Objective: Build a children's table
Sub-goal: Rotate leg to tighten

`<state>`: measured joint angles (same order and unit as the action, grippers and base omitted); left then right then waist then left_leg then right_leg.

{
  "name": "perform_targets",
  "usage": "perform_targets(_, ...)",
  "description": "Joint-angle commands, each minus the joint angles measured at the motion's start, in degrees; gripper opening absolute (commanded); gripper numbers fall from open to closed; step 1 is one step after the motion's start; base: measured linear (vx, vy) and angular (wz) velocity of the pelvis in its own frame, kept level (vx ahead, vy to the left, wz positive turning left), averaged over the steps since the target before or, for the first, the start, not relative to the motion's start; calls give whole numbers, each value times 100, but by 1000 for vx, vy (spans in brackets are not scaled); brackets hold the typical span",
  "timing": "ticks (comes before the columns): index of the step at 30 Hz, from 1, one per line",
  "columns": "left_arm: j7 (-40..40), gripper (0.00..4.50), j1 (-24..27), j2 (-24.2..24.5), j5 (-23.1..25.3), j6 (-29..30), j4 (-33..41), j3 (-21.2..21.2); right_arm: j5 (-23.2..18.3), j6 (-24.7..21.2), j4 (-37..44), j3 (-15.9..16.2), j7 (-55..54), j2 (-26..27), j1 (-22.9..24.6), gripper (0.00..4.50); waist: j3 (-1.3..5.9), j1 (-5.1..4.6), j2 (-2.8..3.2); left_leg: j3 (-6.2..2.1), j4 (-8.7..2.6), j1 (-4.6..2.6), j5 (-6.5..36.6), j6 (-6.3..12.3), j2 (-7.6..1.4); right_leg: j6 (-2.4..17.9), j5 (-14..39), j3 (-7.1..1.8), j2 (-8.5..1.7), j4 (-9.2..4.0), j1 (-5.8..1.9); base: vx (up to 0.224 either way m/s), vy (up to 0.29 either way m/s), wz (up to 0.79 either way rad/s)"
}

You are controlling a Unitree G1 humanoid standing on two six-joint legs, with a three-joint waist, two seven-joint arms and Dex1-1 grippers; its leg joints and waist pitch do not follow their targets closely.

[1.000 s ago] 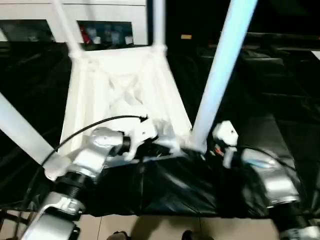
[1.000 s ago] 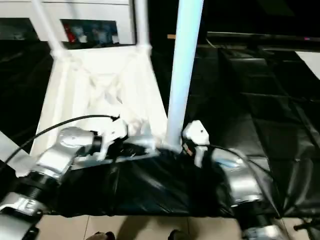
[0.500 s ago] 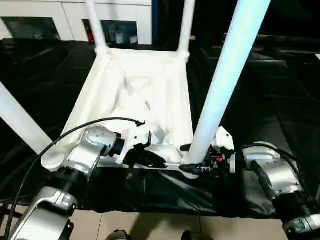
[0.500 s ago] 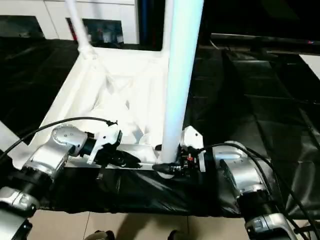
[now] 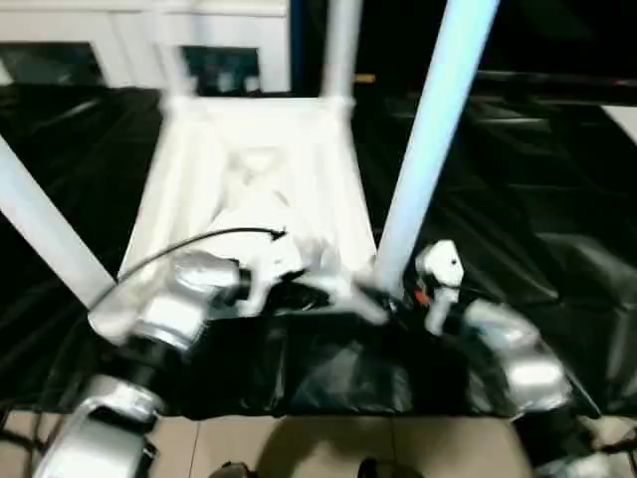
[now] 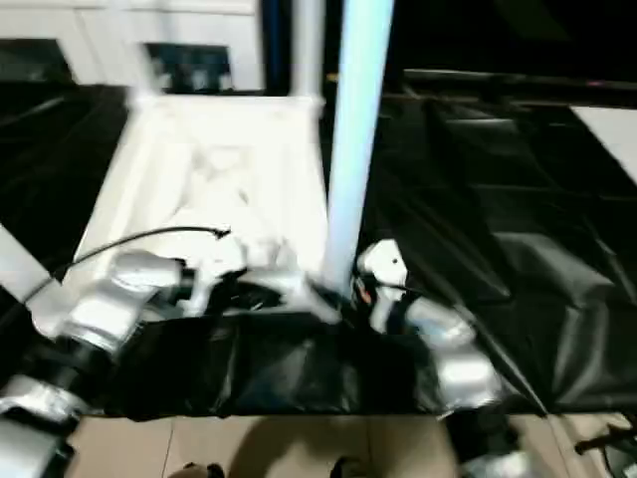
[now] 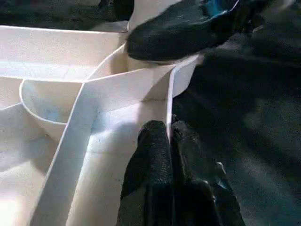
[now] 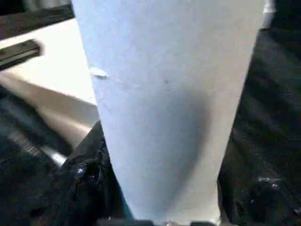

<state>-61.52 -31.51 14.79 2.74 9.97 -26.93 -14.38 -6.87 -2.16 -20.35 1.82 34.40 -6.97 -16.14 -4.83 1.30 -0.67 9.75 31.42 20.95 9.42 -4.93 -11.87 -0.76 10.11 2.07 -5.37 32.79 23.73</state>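
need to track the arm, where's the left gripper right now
In the left wrist view, the left gripper is shut on the tabletop's near rim, beside the near right leg.

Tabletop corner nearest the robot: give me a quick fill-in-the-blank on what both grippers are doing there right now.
1. The left gripper is shut on a thin ____ of the tabletop.
2. The right gripper is at the base of the near-right ____.
3. The tabletop lies with its ribbed underside facing ____.
4. The sheet under the tabletop is ____ in colour.

Missing words: rib; leg; up; black
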Motion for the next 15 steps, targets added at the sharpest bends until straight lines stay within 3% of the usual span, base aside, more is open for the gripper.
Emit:
perform_targets(1,341,0,208,-368,-23,237,12,-198,312,-277,-150,248,-495,347,128,254,183,-11,-20,-20,-459,-38,2487,-10,-59,505,3429,-133,-188,-578,-92,0,0,0)
perform_targets(4,699,0,274,-664,24,336,119,-267,436,-227,-227,247,-1242,800,70,254,180,-51,-3,-27,-476,-24,2565,-38,-55,501,3287,-123,-163,-568,-86,0,0,0)
perform_targets(6,764,0,292,-723,80,334,152,-314,541,-94,-252,252,-1485,894,-12,324,187,-73,29,-26,-478,-25,2594,-23,-42,504,3136,-124,-150,-562,-84,0,0,0)
perform_targets(7,761,0,293,-723,92,333,166,-334,489,-19,-260,222,-1476,904,-66,324,182,-91,25,-22,-480,-23,2653,-21,-44,500,3132,-122,-142,-570,-77,0,0,0)
perform_targets(11,577,0,296,-572,113,236,172,-393,423,83,-184,246,-1103,665,-170,368,217,-92,42,9,-469,5,2395,76,-56,669,2429,-140,-128,-514,-119,0,0,0)
perform_targets(15,141,0,319,-257,116,26,196,-447,339,86,-101,409,-151,128,-191,379,249,-59,37,46,-431,18,2064,230,-69,939,1761,-145,-122,-446,-188,0,0,0)
